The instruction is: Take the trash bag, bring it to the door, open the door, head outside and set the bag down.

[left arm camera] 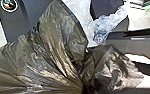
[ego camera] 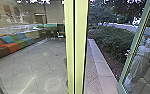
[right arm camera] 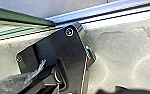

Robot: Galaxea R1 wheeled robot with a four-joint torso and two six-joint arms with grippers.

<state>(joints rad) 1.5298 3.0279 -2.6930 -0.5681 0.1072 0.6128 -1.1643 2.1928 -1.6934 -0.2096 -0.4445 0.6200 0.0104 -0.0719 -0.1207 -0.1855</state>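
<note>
Left hand (left arm camera: pixel 82 87) is closed on the bag (left arm camera: pixel 56 47), as far as I can see: the dark, shiny plastic folds into a tight bunch there and flares out again past it. For the right hand, I can't tell whether it's open or closed.

From the head camera I have a pale yellow-green post (ego camera: pixel 79 50) upright in the middle. Left of it is glass, with a tiled floor (ego camera: pixel 36 65) and a sofa (ego camera: pixel 13 46) in orange, green, blue and brown. Right of it lie a pale kerb (ego camera: pixel 99 63) and a hedge (ego camera: pixel 111 41). Farther right, the glass door (ego camera: pixel 133 50) stands at an angle, and a person (ego camera: pixel 141 57) in light clothing shows in the glass, blurred. My right wrist camera looks down on a pale metal track (right arm camera: pixel 103 16) along the concrete-coloured ground (right arm camera: pixel 121 50), with a green frame (right arm camera: pixel 21 15) meeting it at a slant.
</note>
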